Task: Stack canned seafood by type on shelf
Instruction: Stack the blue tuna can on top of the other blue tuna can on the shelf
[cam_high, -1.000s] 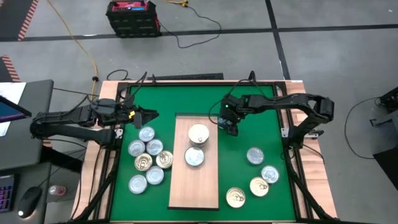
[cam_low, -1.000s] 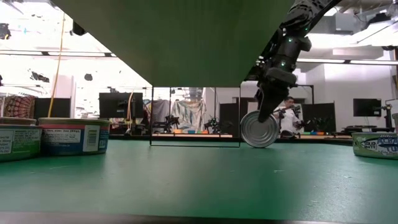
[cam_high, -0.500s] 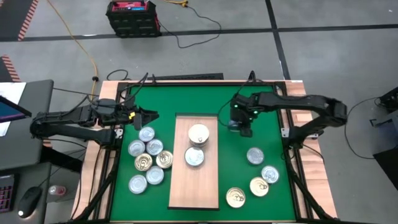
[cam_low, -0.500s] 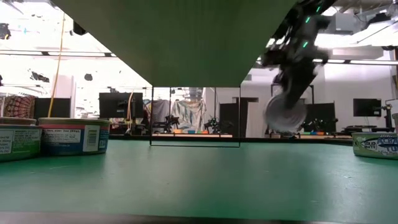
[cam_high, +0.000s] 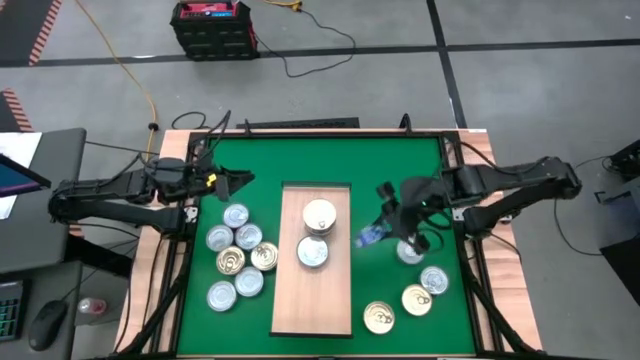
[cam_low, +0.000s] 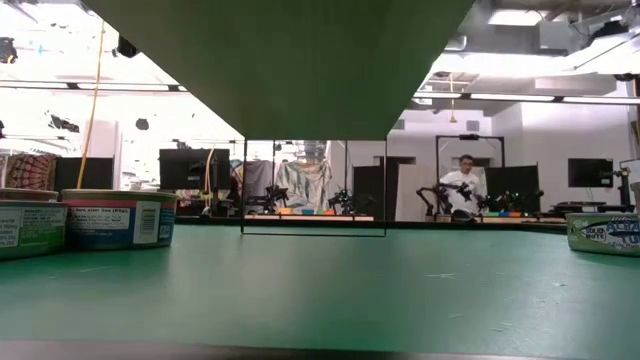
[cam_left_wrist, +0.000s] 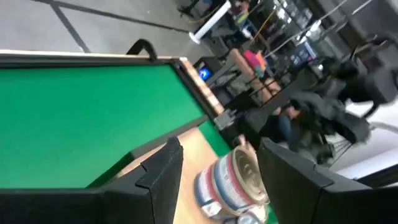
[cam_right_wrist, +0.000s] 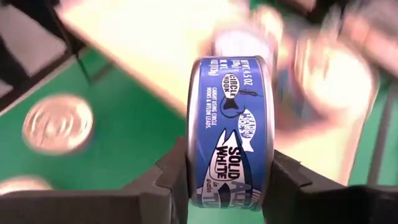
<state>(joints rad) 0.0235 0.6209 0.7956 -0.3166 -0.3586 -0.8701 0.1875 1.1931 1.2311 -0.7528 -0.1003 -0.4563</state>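
My right gripper (cam_high: 377, 231) hangs over the green mat just right of the pale wooden shelf (cam_high: 300, 315) and is shut on a blue tin (cam_right_wrist: 230, 124). Three tins lie on the shelf, two stacked and one silver-topped (cam_high: 319, 214) beside them. Several tins sit on their bases on the mat left of the shelf (cam_high: 240, 255), and others to its right (cam_high: 416, 299). My left gripper (cam_high: 238, 180) waits open at the far left of the mat; past its fingers the left wrist view shows the shelf's tins (cam_left_wrist: 233, 180). My right gripper pinches the blue tin between its two fingers, one finger (cam_right_wrist: 177, 174) on each flat face, with the printed blue wall (cam_right_wrist: 231, 93) showing between them. It comes from the table's right side. The tin (cam_high: 369, 238) stands on edge, lifted clear of the mat.
A tin (cam_high: 410, 252) lies partly under my right arm. The low view shows tins at the left (cam_low: 117, 220) and right (cam_low: 603, 232) on the mat (cam_low: 320, 290), and a person (cam_low: 463, 180) in the room behind. The shelf's near half is bare.
My right gripper has carried the blue tin from beside the shelf's far right corner toward the table's near edge. It has also risen, lifting the tin off the mat and out of the low view. The arm has swung toward the near edge. My left arm has kept still.
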